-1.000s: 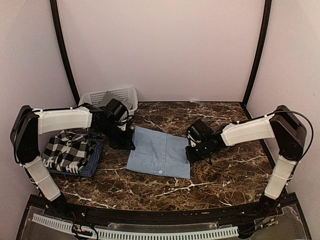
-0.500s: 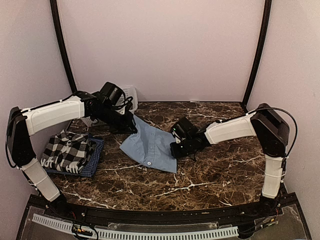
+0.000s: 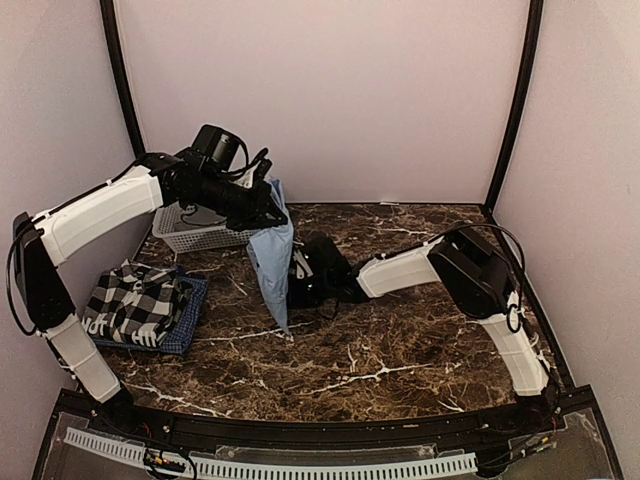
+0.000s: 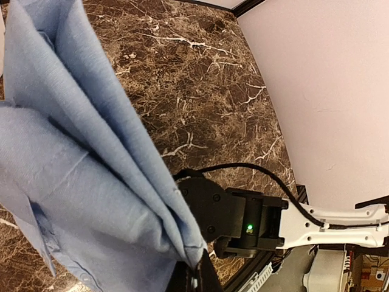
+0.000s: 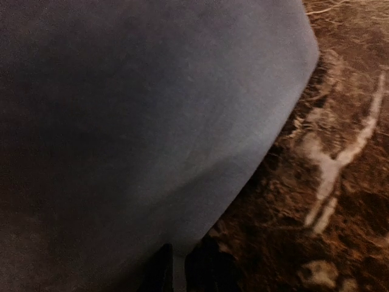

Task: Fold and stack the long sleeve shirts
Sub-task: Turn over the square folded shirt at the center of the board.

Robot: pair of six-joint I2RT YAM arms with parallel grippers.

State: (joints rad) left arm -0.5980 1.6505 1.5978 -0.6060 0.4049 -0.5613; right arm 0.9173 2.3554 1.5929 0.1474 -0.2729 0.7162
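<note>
The folded light blue shirt [image 3: 272, 262] hangs upright above the marble table, its lower tip near the surface. High up near the basket, my left gripper [image 3: 270, 197] is shut on the shirt's top edge. In the left wrist view the shirt [image 4: 79, 182] drapes from the gripper [image 4: 197, 275] at the bottom of the frame. My right gripper [image 3: 302, 284] is low behind the shirt's right edge and partly hidden by it. Blue cloth [image 5: 140, 121] fills the right wrist view, with the right gripper [image 5: 177, 267] slightly open at its lower edge.
A black-and-white checked shirt [image 3: 133, 300] lies folded on a dark blue one [image 3: 188, 322] at the table's left. A white lattice basket [image 3: 188, 230] stands at the back left under the left arm. Dark curved frame poles rise at both back corners.
The light blue shirt lay flat on the table a second ago. The left gripper has lifted its edge up and the right gripper has swung left with the other edge, so it now hangs.
</note>
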